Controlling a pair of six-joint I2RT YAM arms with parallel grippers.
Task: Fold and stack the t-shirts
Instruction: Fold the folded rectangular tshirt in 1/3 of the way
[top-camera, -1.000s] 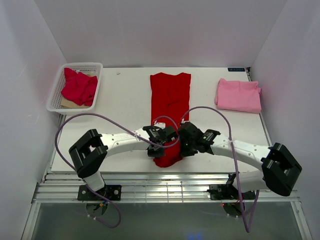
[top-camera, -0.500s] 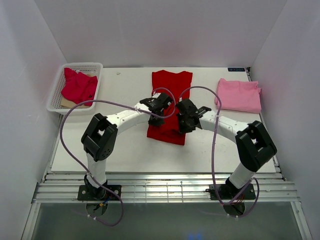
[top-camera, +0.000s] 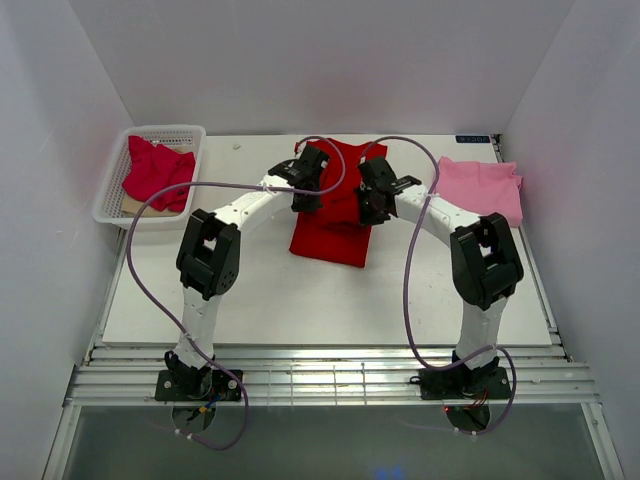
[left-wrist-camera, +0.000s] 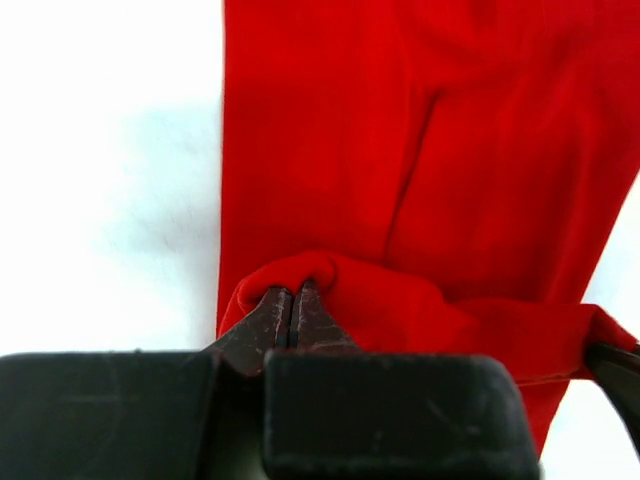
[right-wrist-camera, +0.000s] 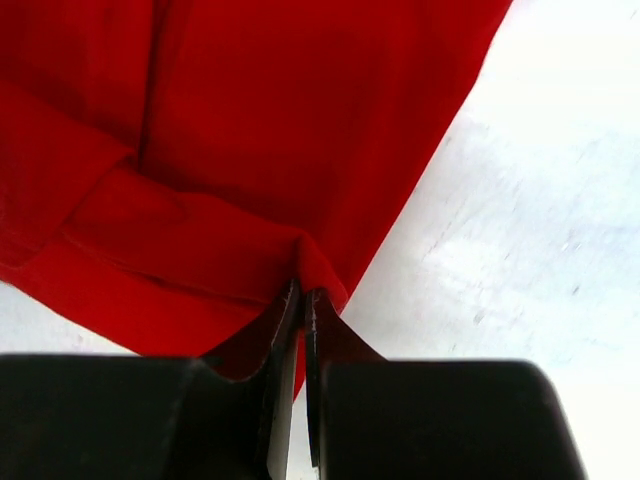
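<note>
Both sets are clamped as I watch: the left fingers (left-wrist-camera: 276, 312) and the right fingers (right-wrist-camera: 286, 322) each pinch a bunched edge of the bright red t-shirt (top-camera: 333, 236), lying centre-back on the tabletop (top-camera: 250, 295).

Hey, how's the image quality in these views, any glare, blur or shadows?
Top external: evenly lit, sharp, no glare. Left wrist: table washed out white, faint shadow beside the red t-shirt. Right wrist: bright table, right gripper body blurred up close.
</note>
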